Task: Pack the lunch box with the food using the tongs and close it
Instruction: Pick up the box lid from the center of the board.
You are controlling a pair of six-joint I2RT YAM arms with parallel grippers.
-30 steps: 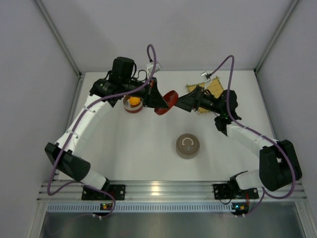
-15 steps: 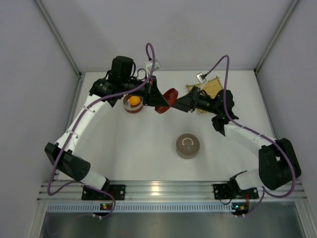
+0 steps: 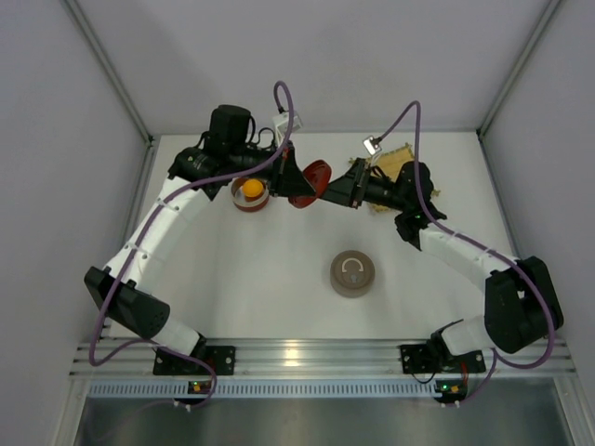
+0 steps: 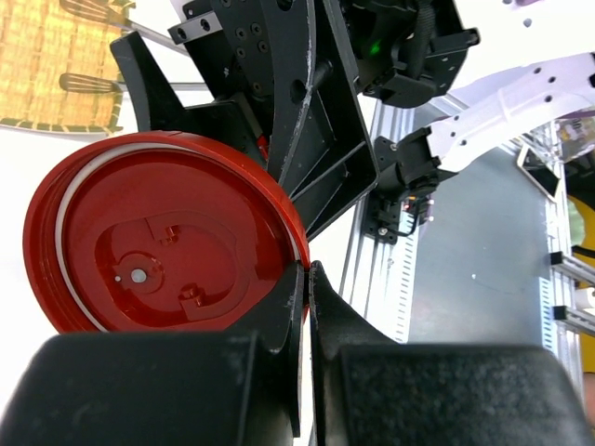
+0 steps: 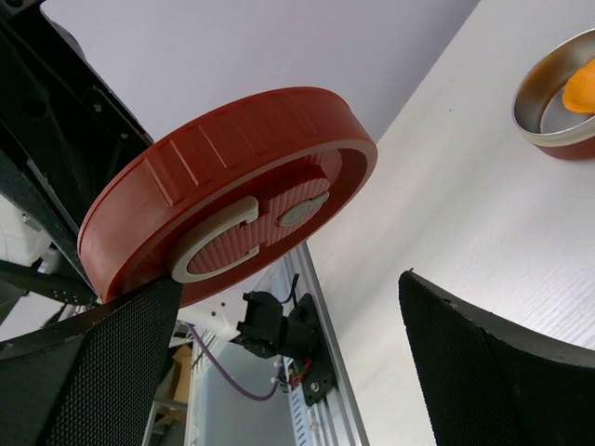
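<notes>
Currently the left gripper (image 4: 307, 275) is pinched shut on the rim of the red lid (image 4: 158, 246). It holds the lid on edge in the air, which leaves both faces free. The right gripper (image 3: 338, 191) stands wide, one finger on either side of the lid, apparently not yet touching it. This looks like a hand-over to get a better grip for closing. The open tin (image 3: 249, 201) sits near the lid, on the left arm's side, with the orange ball (image 3: 251, 189) inside.
</notes>
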